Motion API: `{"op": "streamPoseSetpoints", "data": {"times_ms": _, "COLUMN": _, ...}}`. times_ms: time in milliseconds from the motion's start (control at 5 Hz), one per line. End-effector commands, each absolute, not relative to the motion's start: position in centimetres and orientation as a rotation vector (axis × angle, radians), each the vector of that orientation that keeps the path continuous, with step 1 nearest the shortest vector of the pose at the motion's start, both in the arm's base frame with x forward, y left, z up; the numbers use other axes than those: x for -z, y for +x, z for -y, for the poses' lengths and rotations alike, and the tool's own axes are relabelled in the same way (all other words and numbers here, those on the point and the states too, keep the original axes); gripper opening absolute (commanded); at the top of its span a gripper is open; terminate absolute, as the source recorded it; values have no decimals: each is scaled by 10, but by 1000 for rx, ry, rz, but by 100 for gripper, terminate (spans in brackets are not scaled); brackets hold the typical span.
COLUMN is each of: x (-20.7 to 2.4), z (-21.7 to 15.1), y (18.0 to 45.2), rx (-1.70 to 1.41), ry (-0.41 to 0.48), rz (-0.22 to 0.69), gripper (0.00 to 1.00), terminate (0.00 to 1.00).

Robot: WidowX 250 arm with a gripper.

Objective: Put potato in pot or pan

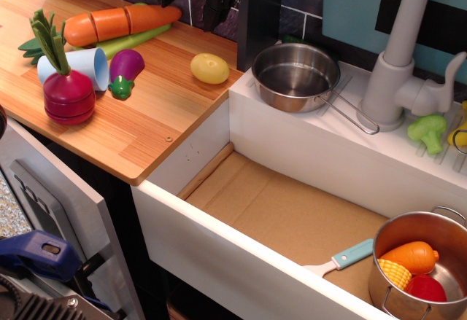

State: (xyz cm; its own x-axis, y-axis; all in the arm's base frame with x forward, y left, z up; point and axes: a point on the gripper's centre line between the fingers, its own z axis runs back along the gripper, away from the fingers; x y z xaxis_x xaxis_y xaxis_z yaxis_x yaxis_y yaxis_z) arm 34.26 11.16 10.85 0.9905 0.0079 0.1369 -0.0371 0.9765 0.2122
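The potato (210, 68), a small pale-yellow oval toy, lies on the wooden counter (139, 127) near its right edge. The pan (295, 76), shallow shiny steel and empty, sits on the white ledge to the potato's right. Its wire loop handle (352, 114) points to the right front. My gripper (217, 3) is black and hangs at the top edge, just behind and above the potato, apart from it. Only its lower part shows, and its jaws stand wide open.
On the counter lie a purple eggplant (125, 68), a sliced carrot (120, 22), a blue cup (76, 65) and a red radish (68, 95). The sink (284, 211) holds a deep steel pot (423, 262) with toy food and a spatula (339, 256). A faucet (398, 65) and broccoli (429, 130) stand at right.
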Motion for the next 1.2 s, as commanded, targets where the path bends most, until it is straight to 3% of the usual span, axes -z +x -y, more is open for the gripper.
{"op": "streamPoseSetpoints", "data": {"times_ms": 0, "x": -109, "z": -112, "y": 343, "rx": -23, "ry": 216, "rz": 136, "gripper": 100, "terminate": 0}}
{"op": "streamPoseSetpoints", "data": {"times_ms": 200, "x": -113, "z": -106, "y": 343, "rx": 84, "ry": 311, "rz": 236, "gripper": 100, "terminate": 0}}
{"op": "streamPoseSetpoints", "data": {"times_ms": 400, "x": -111, "z": -100, "y": 345, "rx": 130, "ry": 322, "rz": 267, "gripper": 100, "terminate": 0}}
{"op": "streamPoseSetpoints", "data": {"times_ms": 1000, "x": -86, "z": -104, "y": 356, "rx": 198, "ry": 229, "rz": 318, "gripper": 100, "terminate": 0}}
